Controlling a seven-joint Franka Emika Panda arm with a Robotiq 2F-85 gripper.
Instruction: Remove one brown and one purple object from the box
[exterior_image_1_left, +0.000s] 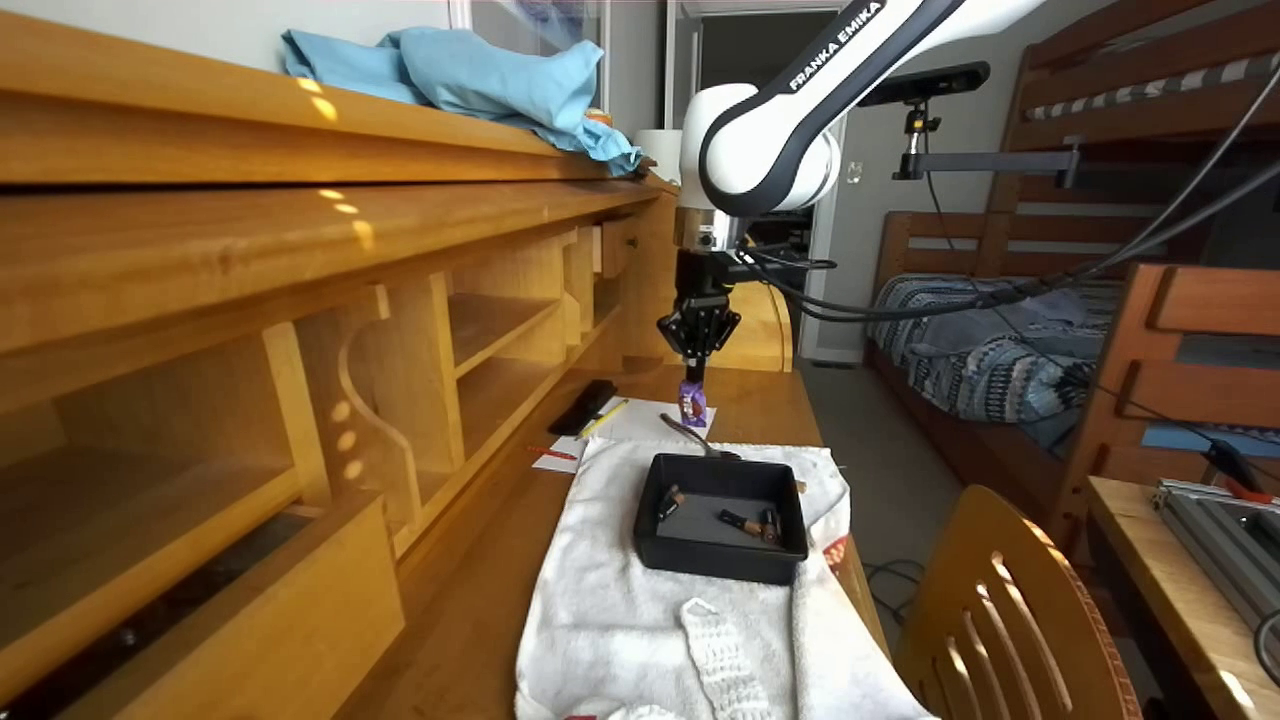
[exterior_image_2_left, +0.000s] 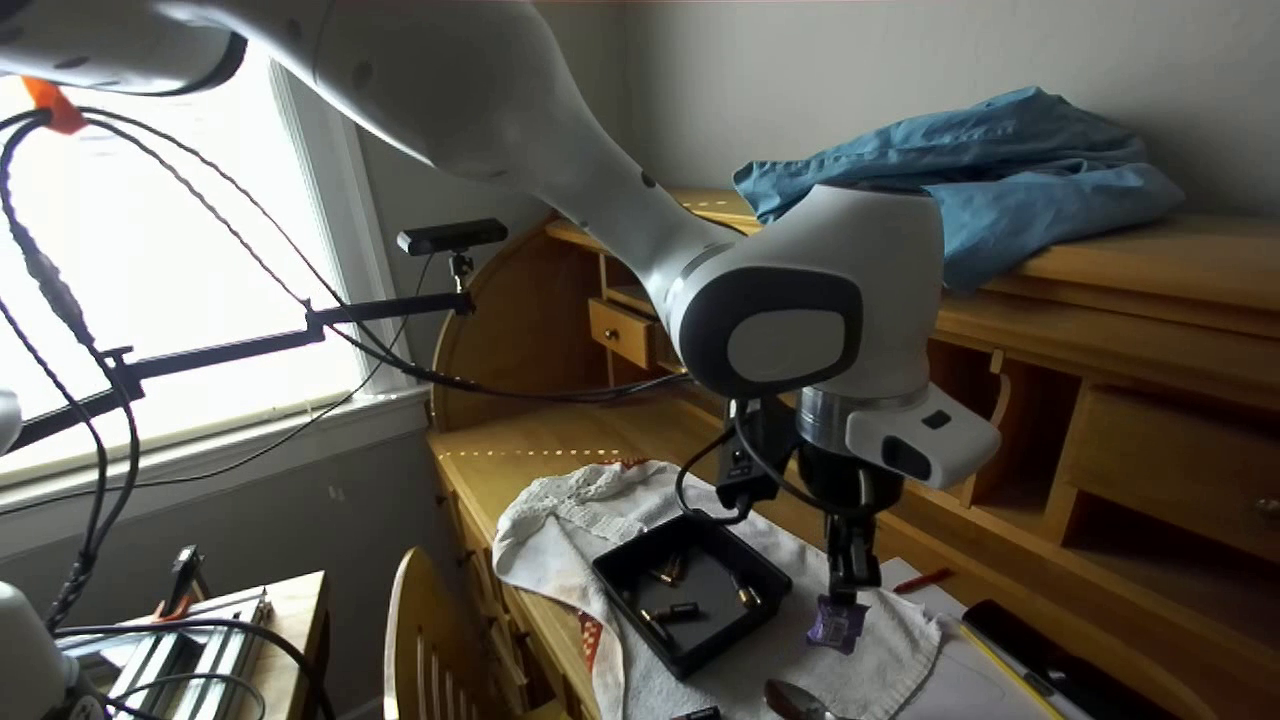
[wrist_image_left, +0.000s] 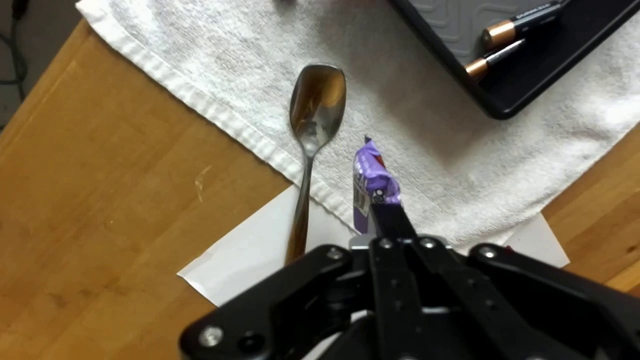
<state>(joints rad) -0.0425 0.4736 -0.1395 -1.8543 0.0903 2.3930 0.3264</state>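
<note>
The box (exterior_image_1_left: 715, 562) is a shallow black tray on a white towel; it also shows in an exterior view (exterior_image_2_left: 735, 635) and, in part, in the wrist view (wrist_image_left: 550, 67). Several copper-brown and black batteries (exterior_image_1_left: 742, 522) lie in it; two show in the wrist view (wrist_image_left: 522, 25). The purple object (wrist_image_left: 372, 172) is a small shiny wrapped packet, outside the box. My gripper (wrist_image_left: 392, 220) is shut on its upper end, and it hangs below the fingertips in both exterior views (exterior_image_1_left: 692, 404) (exterior_image_2_left: 836, 625). I cannot tell whether it touches the surface below.
A spoon (wrist_image_left: 317, 105) lies beside the box on towel (exterior_image_1_left: 620, 600) and paper. A small dark cylinder (exterior_image_2_left: 698, 714) lies outside the box. A black slab (exterior_image_1_left: 583, 407), yellow pencil (exterior_image_2_left: 1010, 670) and red pen (exterior_image_2_left: 922, 580) lie nearby. Desk shelves (exterior_image_1_left: 500, 330) rise along one side.
</note>
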